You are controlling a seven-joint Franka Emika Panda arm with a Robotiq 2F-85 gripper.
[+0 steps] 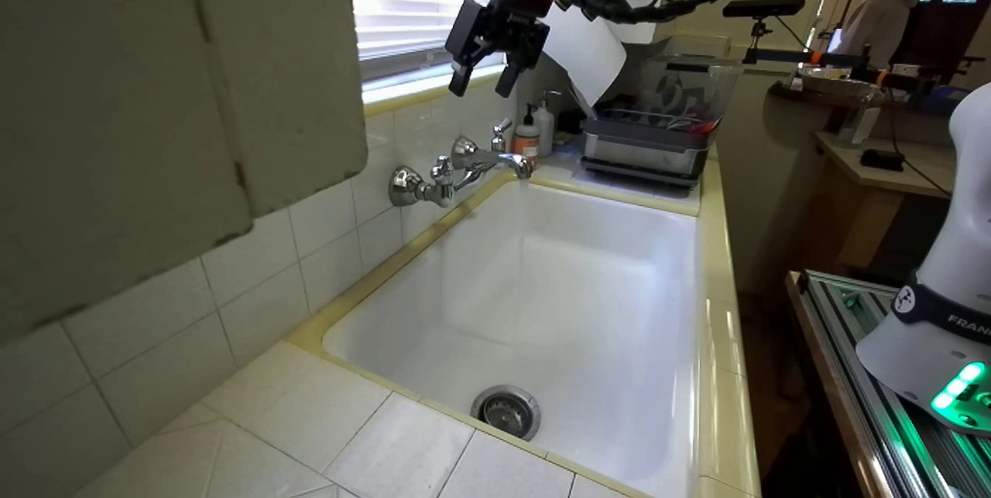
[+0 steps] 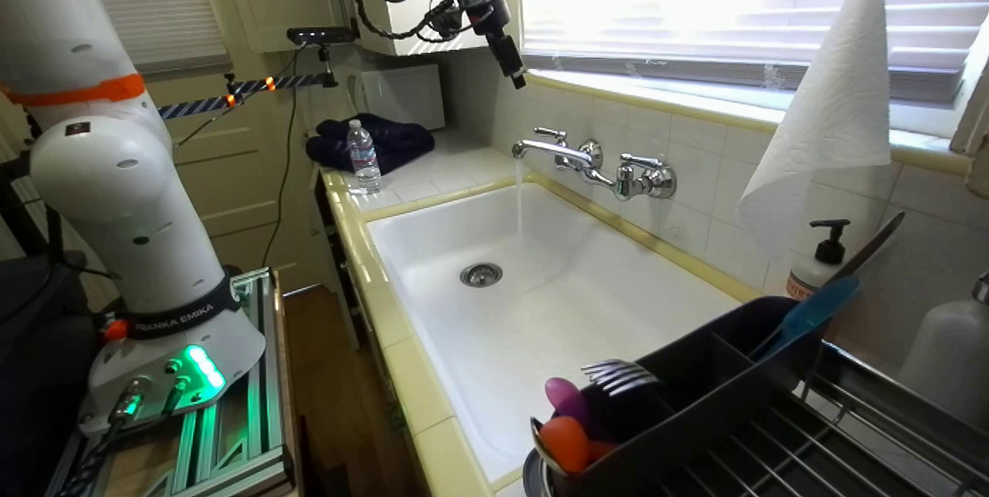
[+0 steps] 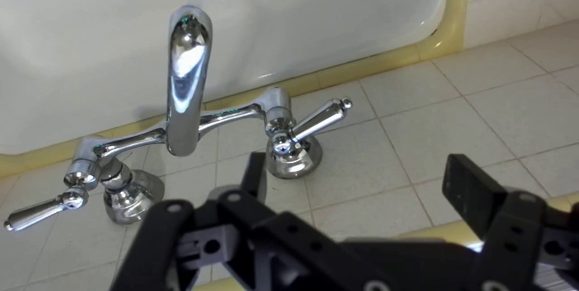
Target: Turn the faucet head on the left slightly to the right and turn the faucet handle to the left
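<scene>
The chrome faucet on the tiled wall has a curved spout, the faucet head, between two slim lever handles. It shows in both exterior views. A thin stream of water runs from it. One faucet handle points right in the wrist view; the second handle points left. My gripper is wide open with nothing between its fingers. It hangs well above the faucet near the window sill in both exterior views, touching no part of it.
The white sink lies below the faucet. A cabinet hangs on the wall. A paper towel, soap bottles and a dish rack with a cutlery caddy stand at one end, a water bottle at the opposite end.
</scene>
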